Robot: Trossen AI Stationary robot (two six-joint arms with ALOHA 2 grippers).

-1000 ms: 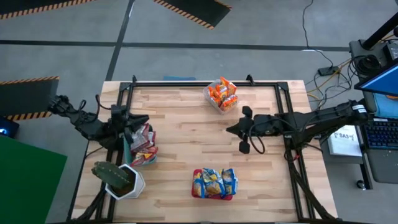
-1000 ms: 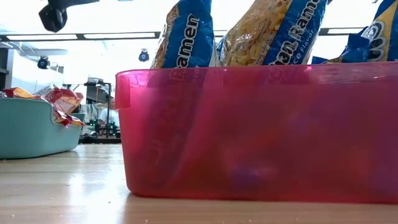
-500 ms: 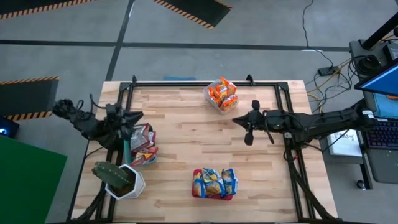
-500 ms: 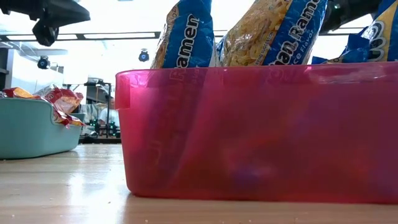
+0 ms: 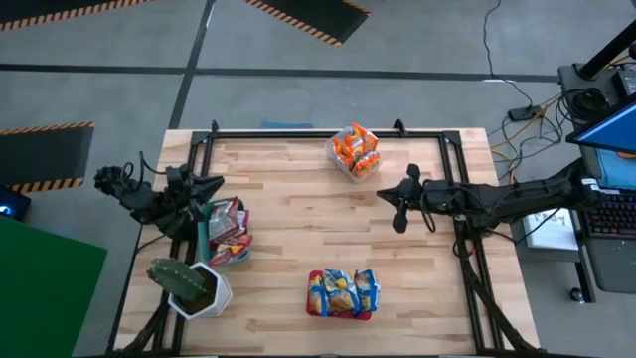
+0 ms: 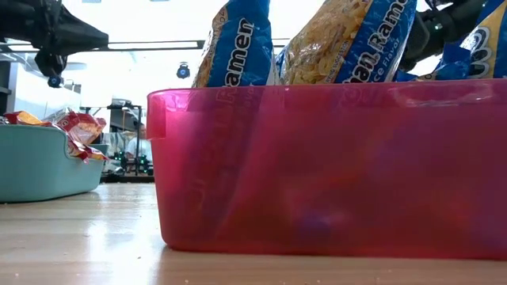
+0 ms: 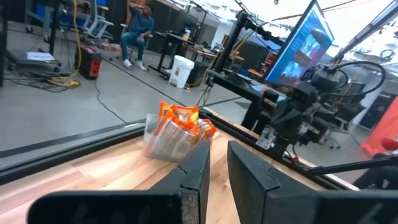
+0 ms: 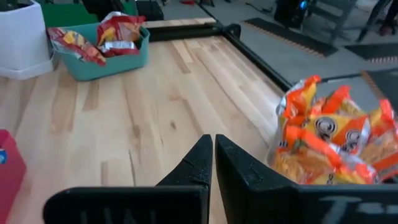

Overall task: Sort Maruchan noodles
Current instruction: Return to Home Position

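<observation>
The orange noodle packets [image 5: 355, 149] stand in a clear bin at the table's far middle and also show in the right wrist view [image 8: 329, 143]. The blue-and-yellow packets [image 5: 343, 290] stand in a red bin [image 6: 317, 166] near the front edge. The silver/red packets [image 5: 230, 229] lie in a teal bin [image 8: 109, 53] at the left. My left gripper [image 5: 221, 183] hangs shut and empty just beyond the teal bin's far left corner; its fingers show nearly together in its wrist view [image 7: 219, 168]. My right gripper [image 5: 381, 193] hangs shut and empty [image 8: 213, 149] right of centre, near the orange packets.
A potted cactus [image 5: 185, 283] in a white pot stands at the near left corner, beside the teal bin. A black frame rail [image 5: 328, 131] runs along the table's far edge and sides. Bare wood [image 5: 298, 214] lies between the three bins. A person sits in the room behind [image 7: 138, 25].
My right gripper has drawn back toward the table's right edge and a little toward the far edge, away from the middle. My left gripper has drawn back a little toward the left edge. The packets and bins have stayed where they were.
</observation>
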